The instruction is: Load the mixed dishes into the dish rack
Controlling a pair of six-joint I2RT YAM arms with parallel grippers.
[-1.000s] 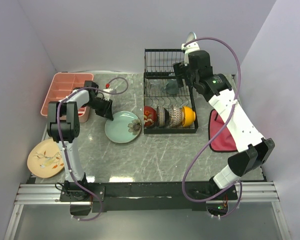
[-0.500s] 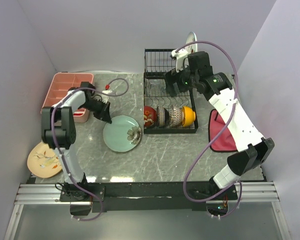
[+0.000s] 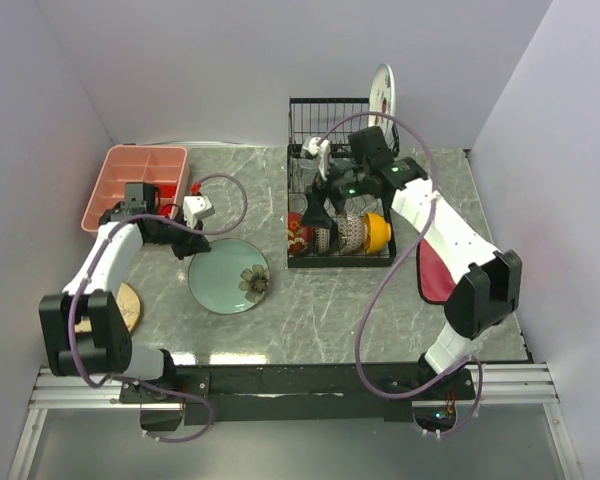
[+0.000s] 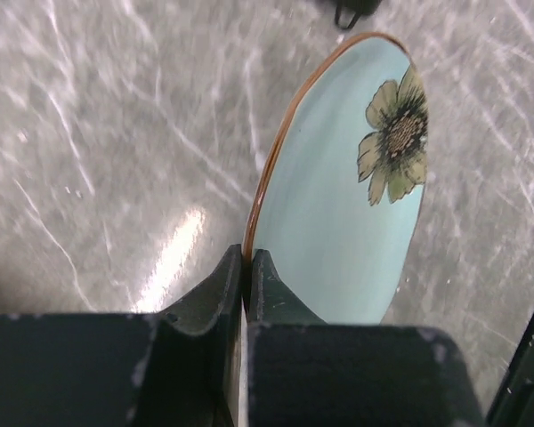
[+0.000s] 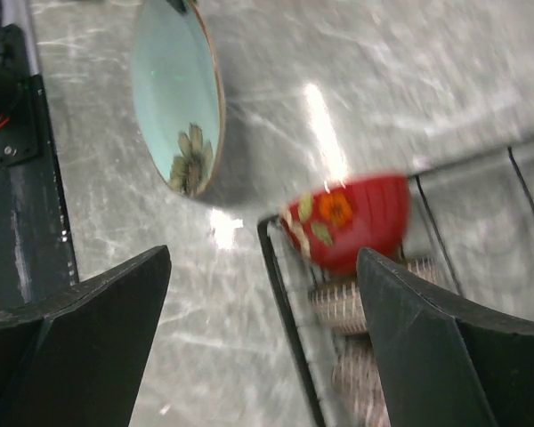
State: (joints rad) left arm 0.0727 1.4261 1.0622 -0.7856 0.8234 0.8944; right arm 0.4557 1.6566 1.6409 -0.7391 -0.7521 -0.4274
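My left gripper [image 3: 187,247] is shut on the rim of the mint floral plate [image 3: 228,276], which sits left of the dish rack [image 3: 300,112]. In the left wrist view the jaws [image 4: 246,264] pinch the plate's [image 4: 347,205] brown edge and hold it tilted over the table. My right gripper [image 3: 316,208] is open and empty above the rack's front left corner. In the right wrist view it [image 5: 265,258] hangs over the red bowl [image 5: 347,218] and rack edge [image 5: 285,302]. The rack's lower tray holds red [image 3: 298,232], patterned [image 3: 325,232] and orange [image 3: 378,232] bowls. A white watermelon-print plate [image 3: 383,92] stands upright at the rack's back right.
A pink compartment tray [image 3: 108,187] sits at the back left. A tan plate [image 3: 131,303] lies at the left, mostly hidden by my left arm. A red cloth [image 3: 429,272] lies right of the rack. Grey walls close in the back and both sides.
My left arm swung back and pulled the mint plate nearer and to the left. My right gripper left the watermelon plate and moved left and down over the rack's front left corner.
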